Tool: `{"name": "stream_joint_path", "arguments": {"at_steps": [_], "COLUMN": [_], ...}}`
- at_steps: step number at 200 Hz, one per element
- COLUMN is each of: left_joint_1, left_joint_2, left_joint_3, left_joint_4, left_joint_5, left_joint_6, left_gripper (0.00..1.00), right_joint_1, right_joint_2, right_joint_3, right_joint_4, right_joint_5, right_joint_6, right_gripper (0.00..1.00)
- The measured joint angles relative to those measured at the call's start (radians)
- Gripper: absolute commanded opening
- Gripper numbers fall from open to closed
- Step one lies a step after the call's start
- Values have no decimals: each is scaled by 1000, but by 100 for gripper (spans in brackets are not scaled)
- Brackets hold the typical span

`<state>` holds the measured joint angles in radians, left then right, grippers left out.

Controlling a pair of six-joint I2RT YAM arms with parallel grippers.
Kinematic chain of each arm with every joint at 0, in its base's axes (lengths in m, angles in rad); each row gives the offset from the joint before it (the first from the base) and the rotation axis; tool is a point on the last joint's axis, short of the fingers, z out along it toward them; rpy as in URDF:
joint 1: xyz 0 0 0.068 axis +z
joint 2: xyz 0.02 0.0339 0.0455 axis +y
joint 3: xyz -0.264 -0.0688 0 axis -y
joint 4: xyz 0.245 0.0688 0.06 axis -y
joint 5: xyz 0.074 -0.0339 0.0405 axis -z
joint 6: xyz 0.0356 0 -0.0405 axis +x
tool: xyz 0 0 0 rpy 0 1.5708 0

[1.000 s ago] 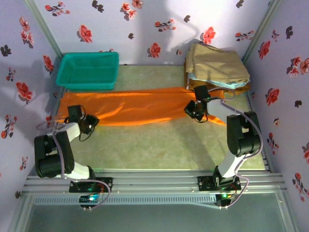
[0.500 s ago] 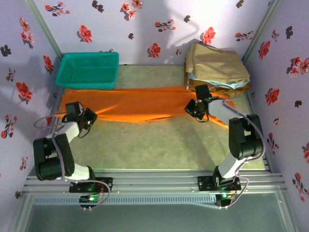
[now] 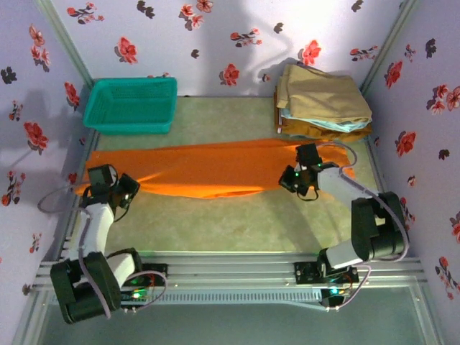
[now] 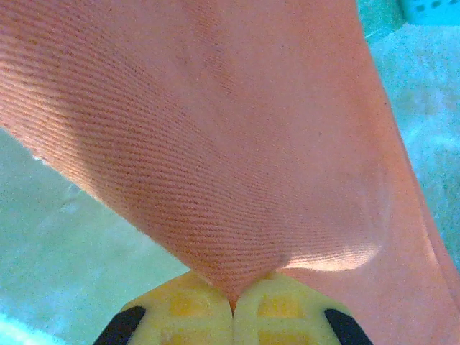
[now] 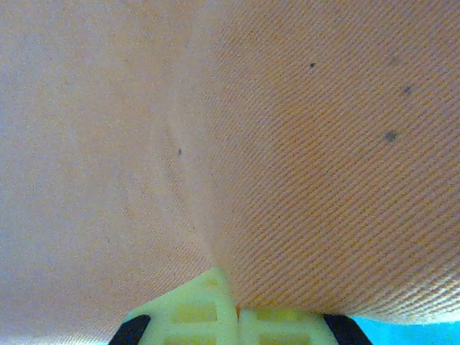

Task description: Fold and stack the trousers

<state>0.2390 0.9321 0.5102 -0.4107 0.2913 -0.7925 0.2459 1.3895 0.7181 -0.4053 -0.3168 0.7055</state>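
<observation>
The bright orange trousers (image 3: 208,167) lie stretched in a long band across the table, from the left wall to the right side. My left gripper (image 3: 123,191) pinches the cloth at its left end, and the left wrist view has the yellow fingers (image 4: 187,316) pressed together with orange trousers (image 4: 215,144) caught between them. My right gripper (image 3: 293,180) is shut on the band near its right end. In the right wrist view the pale fingers (image 5: 198,316) meet with the trousers (image 5: 287,144) rising out of the seam.
A teal basket (image 3: 131,105) stands at the back left, just beyond the trousers. A stack of folded tan, light blue and brown garments (image 3: 322,102) sits at the back right. Flowered walls close in both sides. Green table (image 3: 230,223) lies bare in front.
Both grippers have drawn the trousers toward the near edge. The left arm rose and its jaws closed on the cloth. The right gripper moved slightly toward the near edge, and the band is tauter.
</observation>
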Motion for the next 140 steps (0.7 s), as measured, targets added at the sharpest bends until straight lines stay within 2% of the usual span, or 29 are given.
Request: {"name": "stream_joint_path", "arguments": {"at_steps": [16,23,33,37,47,56,67,88,108,140], "left_joint_1": [5,7,11,13,18,27,31,31,31,18], "left_joint_2": [-89,-127,-171,-181,-190,-181,-158,-139,-133,5], "left_joint_3": [-16,-22,-26,-27,-27,-27,-25,19,112,200], "left_joint_4": [-82,-117,-162,-174,-198,-205,-206,-222,-209,-42], "left_joint_5": [-3,-3,-3,-3,-5,-4,5,17,20,53], "left_joint_6": [1,1,2,5,-2,-10,-23,-43,-51,-89], "left_gripper": [0,0,44,58,84,94,100,100,99,95], "right_joint_1": [0,0,0,0,-4,-12,-26,-69,-150,-315], "right_joint_2": [-56,-80,-106,-111,-119,-119,-119,-119,-112,0], "right_joint_3": [-54,-72,-85,-85,-79,-58,-10,149,300,416], "right_joint_4": [-23,-39,-68,-79,-112,-154,-212,-296,-318,-296], "right_joint_5": [-14,-20,-27,-28,-24,-14,4,65,144,209], "right_joint_6": [0,0,0,1,-8,-20,-31,-46,-52,-26], "right_gripper": [0,9,31,38,47,51,54,58,60,58]}}
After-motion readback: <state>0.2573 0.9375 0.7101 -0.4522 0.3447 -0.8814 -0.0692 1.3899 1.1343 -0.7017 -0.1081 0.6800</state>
